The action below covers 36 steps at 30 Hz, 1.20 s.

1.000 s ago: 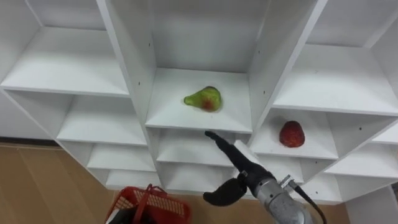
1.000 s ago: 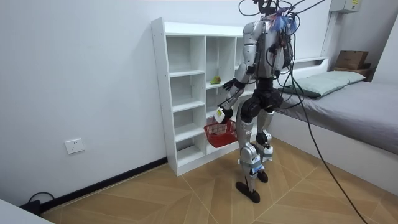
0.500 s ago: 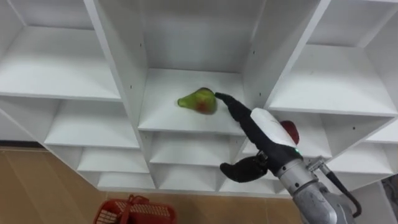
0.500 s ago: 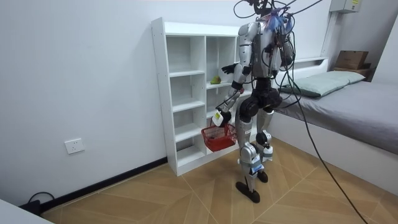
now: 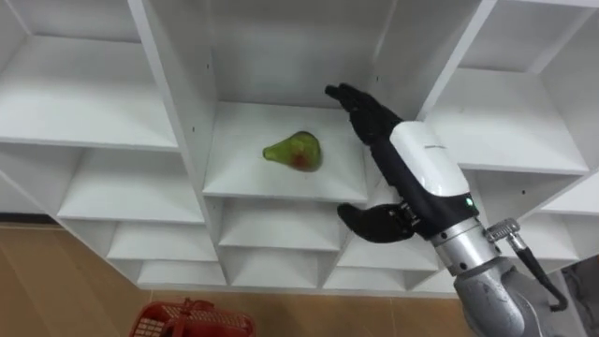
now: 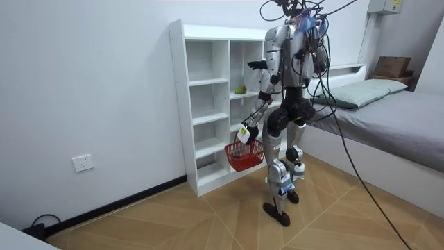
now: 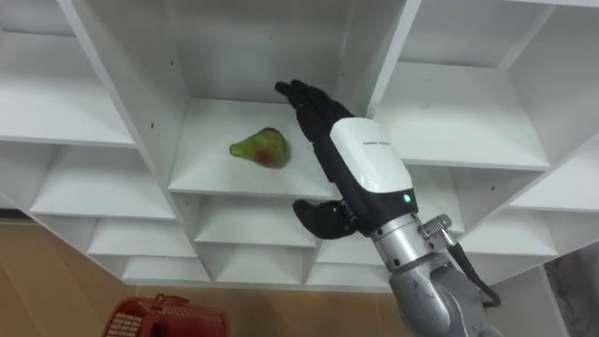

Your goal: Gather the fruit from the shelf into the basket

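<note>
The robot stands upright on the wooden floor, facing the white closet at its 9 o'clock. Its right hand is raised to the mouth of an upper compartment, and the green pear lies on the shelf at 7 o'clock from that hand, apart from it. Its left hand hangs low and grips the handle of the red basket, which dangles at its 6 o'clock. A bed lies at the robot's 3 o'clock, and a wall socket sits at the closet's 8 o'clock.
</note>
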Available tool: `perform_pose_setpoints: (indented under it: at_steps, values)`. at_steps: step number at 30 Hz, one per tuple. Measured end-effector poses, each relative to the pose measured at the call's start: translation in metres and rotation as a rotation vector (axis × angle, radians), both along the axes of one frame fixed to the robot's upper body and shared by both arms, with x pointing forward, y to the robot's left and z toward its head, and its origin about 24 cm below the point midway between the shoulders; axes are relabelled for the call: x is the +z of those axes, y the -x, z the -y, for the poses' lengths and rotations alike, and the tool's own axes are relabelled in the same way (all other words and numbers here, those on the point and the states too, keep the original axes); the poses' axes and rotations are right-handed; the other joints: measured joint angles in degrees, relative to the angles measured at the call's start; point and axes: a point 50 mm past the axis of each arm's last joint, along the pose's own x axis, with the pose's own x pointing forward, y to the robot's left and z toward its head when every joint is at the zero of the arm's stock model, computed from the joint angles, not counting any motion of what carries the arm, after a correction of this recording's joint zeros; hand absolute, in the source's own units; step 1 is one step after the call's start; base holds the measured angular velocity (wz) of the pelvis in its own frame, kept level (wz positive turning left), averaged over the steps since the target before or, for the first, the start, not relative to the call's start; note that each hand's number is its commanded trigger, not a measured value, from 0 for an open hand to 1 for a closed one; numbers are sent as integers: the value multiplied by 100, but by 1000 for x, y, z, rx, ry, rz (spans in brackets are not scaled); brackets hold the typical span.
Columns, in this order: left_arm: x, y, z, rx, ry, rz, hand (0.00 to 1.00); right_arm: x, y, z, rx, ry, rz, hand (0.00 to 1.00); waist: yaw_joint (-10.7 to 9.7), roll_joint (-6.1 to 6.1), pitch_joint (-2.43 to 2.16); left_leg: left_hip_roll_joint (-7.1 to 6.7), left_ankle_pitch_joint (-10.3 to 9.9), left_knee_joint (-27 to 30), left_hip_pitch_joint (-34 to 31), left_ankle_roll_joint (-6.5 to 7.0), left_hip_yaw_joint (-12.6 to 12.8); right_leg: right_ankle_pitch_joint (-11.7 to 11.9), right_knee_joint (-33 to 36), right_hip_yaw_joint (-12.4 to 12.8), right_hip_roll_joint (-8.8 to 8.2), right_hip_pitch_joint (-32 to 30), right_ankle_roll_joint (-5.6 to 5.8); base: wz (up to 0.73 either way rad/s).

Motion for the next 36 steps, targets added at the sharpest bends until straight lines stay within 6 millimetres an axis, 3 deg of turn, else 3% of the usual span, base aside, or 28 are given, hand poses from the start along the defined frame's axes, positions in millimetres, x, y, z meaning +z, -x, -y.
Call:
perform_pose_setpoints:
  at_steps: [9, 18, 26, 30, 36]
  values:
    - [2, -10, 4, -57, -9, 20, 100, 6, -1, -1, -22, -54, 82, 0, 9, -7, 6, 2, -1, 1, -22, 0, -2, -1, -17, -14, -2, -13, 3, 0]
    - [5, -23, 10, -113, -15, 44, 100, 10, -7, -3, -21, -134, 84, 0, 163, 34, 26, 7, -1, -14, -11, 0, 35, 2, -7, 0, 6, -27, 0, -1]
    - [5, -27, 14, -118, -34, 58, 100, 6, -10, -15, 10, -206, 24, 0, 173, 35, 19, 8, -1, -8, -19, 0, 29, 6, 1, -1, 7, -31, -4, 0]
    - [5, -27, 18, -159, -54, 50, 100, 8, -12, -24, 43, -263, -6, 0, 200, 61, -7, 8, -1, -2, -47, 0, 29, 8, 37, -5, 4, -70, -6, 0]
    - [2, -24, 24, -203, -52, 17, 100, 9, -12, -37, 109, -342, -58, 0, 298, 78, 2, 10, 0, 12, -7, 0, 27, 9, 83, -14, -6, -51, -8, 1]
